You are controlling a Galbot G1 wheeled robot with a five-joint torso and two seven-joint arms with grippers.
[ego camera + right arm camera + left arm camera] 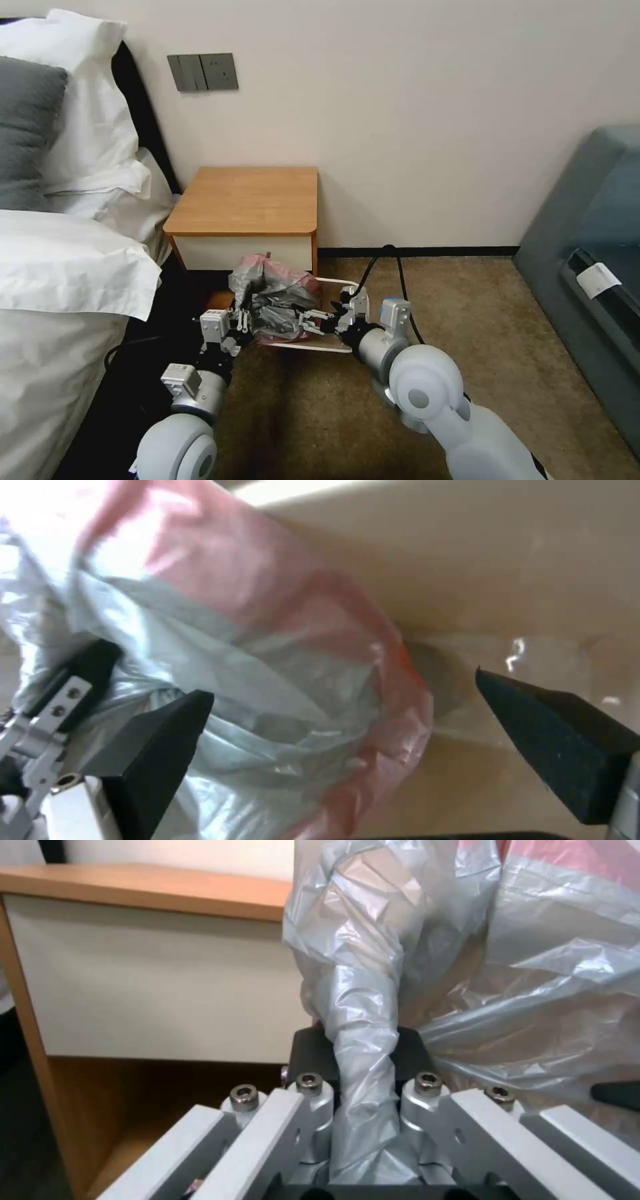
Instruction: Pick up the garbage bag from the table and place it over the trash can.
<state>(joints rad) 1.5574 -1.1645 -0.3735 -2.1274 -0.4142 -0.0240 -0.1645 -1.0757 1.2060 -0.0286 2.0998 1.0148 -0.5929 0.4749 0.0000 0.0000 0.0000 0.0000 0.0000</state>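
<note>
The garbage bag [273, 300] sits bunched up over the mouth of the trash can [333, 346], a crumpled grey mass with its pinkish-red edge showing at the top and along the side toward the wall. The trash can stands on the carpet [433, 300] just in front of the nightstand, whose wooden surface [247, 199] is above it, with the white drawer front [243, 252] right behind the bag.

The left gripper [241, 322] is at the bag's left side, low beside the trash can. In the left wrist view its fingers [313, 1052] are clamped together on a twisted rope of grey film [367, 1040] that runs up between them, with the rest of the bag billowing out above and to one side, and the nightstand's drawer front and lower shelf [133, 1100] behind.

The right gripper [313, 322] reaches in from the right over the trash can opening, near the bag's middle. In the right wrist view its two dark pads [160, 755] are spread well apart; one pad lies against the grey film, the other stands clear of it over the cream inner wall of the trash can [533, 580]. The bag's pinkish edge [373, 680] hangs between them
</note>
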